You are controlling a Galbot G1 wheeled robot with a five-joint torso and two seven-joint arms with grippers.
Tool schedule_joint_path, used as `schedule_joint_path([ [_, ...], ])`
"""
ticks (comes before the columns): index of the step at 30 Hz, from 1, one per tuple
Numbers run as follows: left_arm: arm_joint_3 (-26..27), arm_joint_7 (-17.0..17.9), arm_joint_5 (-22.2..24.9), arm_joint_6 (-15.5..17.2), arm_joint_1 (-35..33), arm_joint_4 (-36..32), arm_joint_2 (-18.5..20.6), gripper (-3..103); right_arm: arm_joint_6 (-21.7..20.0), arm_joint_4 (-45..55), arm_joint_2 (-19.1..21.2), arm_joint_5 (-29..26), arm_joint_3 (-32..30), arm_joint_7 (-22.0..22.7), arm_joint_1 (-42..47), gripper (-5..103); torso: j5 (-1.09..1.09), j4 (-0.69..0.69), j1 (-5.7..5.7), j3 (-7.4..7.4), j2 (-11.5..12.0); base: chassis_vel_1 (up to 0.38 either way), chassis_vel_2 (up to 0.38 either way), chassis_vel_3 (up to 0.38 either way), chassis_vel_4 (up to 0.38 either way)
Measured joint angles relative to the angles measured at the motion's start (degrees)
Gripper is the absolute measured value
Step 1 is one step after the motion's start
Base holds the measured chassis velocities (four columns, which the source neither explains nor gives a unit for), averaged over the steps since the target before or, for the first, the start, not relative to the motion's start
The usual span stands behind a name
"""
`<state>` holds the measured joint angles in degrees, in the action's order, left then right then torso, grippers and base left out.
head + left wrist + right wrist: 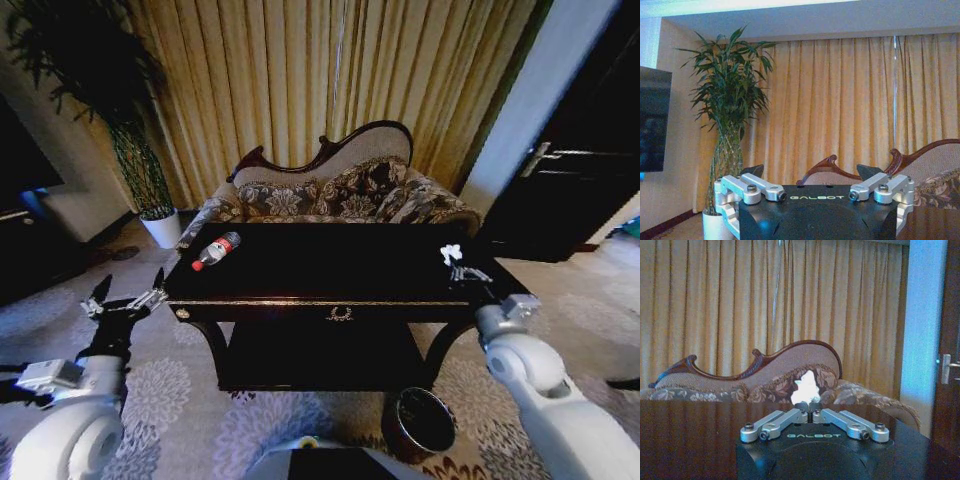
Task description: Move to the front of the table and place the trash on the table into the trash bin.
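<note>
at the desk's (330, 270) right edge, the right pincer (810, 410) is pinched closed on a white crumpled scrap (805, 388), likely light and soft, best held by its bulk; the left pincer (125, 300) idles wide open at lower left.

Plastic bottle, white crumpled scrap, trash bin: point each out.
plastic bottle (216, 250), head view, on its label.
white crumpled scrap (806, 388), right wrist view, on its middle.
trash bin (399, 435), head view, on its outer wall.
</note>
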<state>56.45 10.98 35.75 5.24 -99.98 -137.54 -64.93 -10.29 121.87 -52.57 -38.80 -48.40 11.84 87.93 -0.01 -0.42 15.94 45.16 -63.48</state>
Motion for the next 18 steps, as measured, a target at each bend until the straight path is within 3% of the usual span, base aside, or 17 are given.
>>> schedule_joint_path([
  [7, 0.4, 0.6, 2.0, 1.4, 2.4, 2.1, 3.0, 100, 0.1, 2.3, -0.3, -0.5, -2.5, 0.0, 3.2, 0, 0.0, 0.0, 0.01, 0.01, 0.0, 0.013, -0.014, -0.017, 0.011],
  [18, 0.2, 0.7, 1.5, 1.5, 1.5, 1.2, 1.9, 100, 0.2, 3.3, -0.7, -0.4, -1.7, 0.1, 3.3, 0, 0.01, 0.02, 0.01, 0.0, 0.0, 0.094, -0.081, -0.095, 0.09],
])
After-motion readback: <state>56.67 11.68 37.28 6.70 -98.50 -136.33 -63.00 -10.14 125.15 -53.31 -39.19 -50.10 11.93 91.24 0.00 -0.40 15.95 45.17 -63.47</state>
